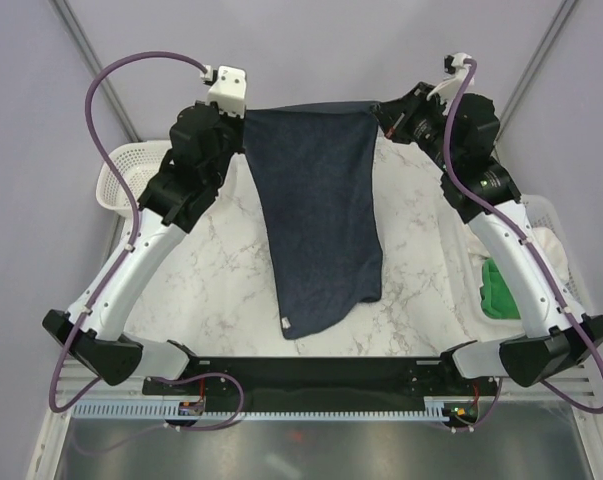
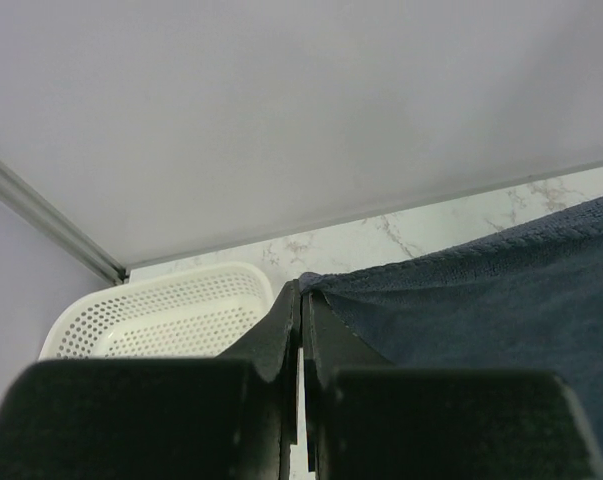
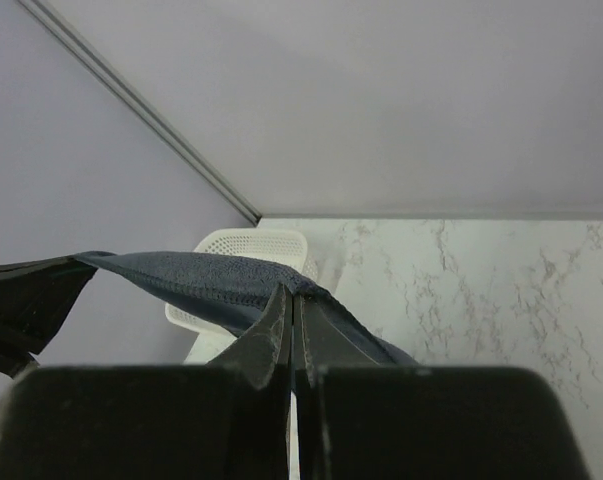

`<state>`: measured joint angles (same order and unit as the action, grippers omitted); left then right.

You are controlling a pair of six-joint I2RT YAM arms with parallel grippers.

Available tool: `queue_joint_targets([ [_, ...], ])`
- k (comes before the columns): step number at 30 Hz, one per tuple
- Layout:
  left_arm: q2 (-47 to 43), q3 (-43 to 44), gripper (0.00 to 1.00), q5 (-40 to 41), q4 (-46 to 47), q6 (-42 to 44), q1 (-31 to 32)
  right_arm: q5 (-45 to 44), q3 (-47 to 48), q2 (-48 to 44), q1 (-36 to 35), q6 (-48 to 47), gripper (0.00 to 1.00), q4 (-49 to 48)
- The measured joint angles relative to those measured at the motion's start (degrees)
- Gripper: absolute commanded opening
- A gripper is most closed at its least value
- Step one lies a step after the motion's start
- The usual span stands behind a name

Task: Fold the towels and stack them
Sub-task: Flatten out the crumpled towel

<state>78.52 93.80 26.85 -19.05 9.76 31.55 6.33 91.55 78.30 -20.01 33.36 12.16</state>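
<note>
A dark navy towel point(image 1: 321, 210) hangs stretched between both grippers at the far side of the marble table, its lower end with a small white tag trailing down toward the near edge. My left gripper point(image 1: 245, 118) is shut on its top left corner; in the left wrist view the gripper point(image 2: 302, 292) pinches the corner of the towel point(image 2: 501, 300). My right gripper point(image 1: 381, 112) is shut on the top right corner; in the right wrist view the gripper point(image 3: 292, 295) grips the towel's edge point(image 3: 191, 275).
An empty white perforated basket point(image 1: 126, 175) stands at the far left, also in the left wrist view point(image 2: 151, 315) and the right wrist view point(image 3: 251, 243). A white bin point(image 1: 556, 240) at the right holds a green towel point(image 1: 499, 288) and a white cloth.
</note>
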Motion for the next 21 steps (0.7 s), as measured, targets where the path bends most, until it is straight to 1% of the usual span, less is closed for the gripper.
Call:
queue_joint_targets([
  [5, -1.3, 2.7, 0.02, -3.4, 0.8, 0.2, 0.0, -0.1, 1.5, -3.1, 0.0, -1.5, 0.00, -1.0],
  [8, -5.6, 2.8, 0.02, -7.9, 0.3, -0.3, 0.1, 0.9, 1.5, -8.6, 0.0, -1.4, 0.00, -0.6],
  [11, -12.5, 3.0, 0.02, -15.6, -0.8, -2.2, 0.6, 4.2, 1.5, -15.3, -0.3, -0.1, 0.00, -0.6],
  [15, -20.9, 4.1, 0.02, -26.5, -2.4, -5.0, 1.4, 10.9, 1.3, -22.9, -0.8, 2.9, 0.00, -0.9],
  [18, -24.1, 6.3, 0.02, -33.4, -5.2, -6.9, 1.6, 14.7, 1.3, -26.4, -1.0, 5.3, 0.00, -0.5],
  [21, -25.8, 8.5, 0.02, -37.6, -8.6, -9.0, 1.6, 16.8, 1.7, -28.3, -1.0, 7.3, 0.00, 0.7],
])
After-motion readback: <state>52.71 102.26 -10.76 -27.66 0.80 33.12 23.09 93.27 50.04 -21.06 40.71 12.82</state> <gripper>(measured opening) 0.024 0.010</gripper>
